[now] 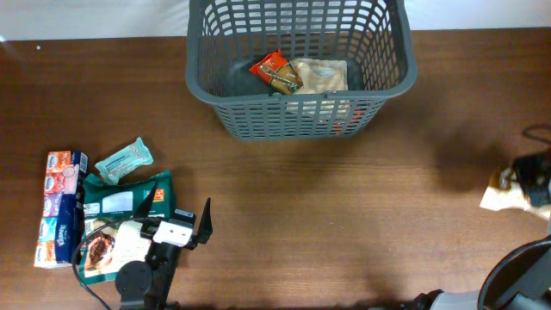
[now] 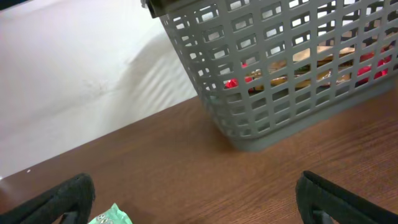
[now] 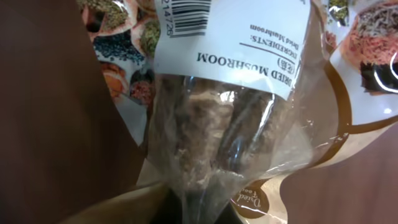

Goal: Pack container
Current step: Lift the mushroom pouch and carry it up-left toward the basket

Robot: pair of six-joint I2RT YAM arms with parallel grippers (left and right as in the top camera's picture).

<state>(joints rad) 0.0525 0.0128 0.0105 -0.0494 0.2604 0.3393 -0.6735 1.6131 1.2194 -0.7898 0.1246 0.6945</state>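
Here, the right end effector clamps a dried mushroom packet.

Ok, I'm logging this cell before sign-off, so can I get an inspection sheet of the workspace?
Surface: brown wooden table, no damage seen.
Job's things: container at the far edge, holding an orange packet and a beige bag; front left lie a tissue pack, teal packet and green packet.
Clutter: nothing seen.
Grippers: left gripper open by those packets; right gripper shut on a dried mushroom bag.
Cables: black cable beside the left arm.
Surroundings: white backdrop behind the table.
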